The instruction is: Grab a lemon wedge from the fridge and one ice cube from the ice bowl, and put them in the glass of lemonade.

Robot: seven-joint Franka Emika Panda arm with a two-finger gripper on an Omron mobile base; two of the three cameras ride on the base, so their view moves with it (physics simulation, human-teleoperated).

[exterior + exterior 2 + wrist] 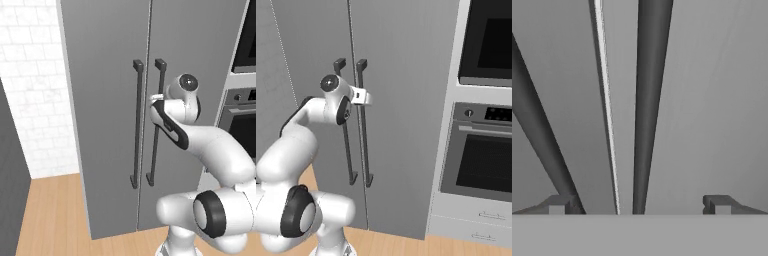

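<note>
Fridge (107, 115): tall grey two-door cabinet, both doors closed, a thin pale seam running between them; it stands on a wooden floor (55, 210) with a white tiled wall (35, 90) to its left. Door handles: two long dark vertical bars mounted side by side at the seam, the left-door handle (136, 125) and the right-door handle (158, 125). Gripper (639, 204): at the end of the white arm, raised to the upper part of the handles and pointed straight at the doors; in the hand view the two dark fingertips (558, 204) stand wide apart, with the right-door handle rising between them about midway and the door seam just left of it, while the left-door handle slants past the left tip. Jaws spread wide, holding nothing; contact with the bar cannot be told. In the right base view the pale hand (362, 96) sits right at the right-door handle. Wall oven (488, 40): black glass front in a pale cabinet column right of the fridge; a second oven (481, 155) below it has a knob and a dark control strip, its markings too small to read. Two pale drawers (478, 227) lie beneath. No brand, label or writing is legible on any surface.
</note>
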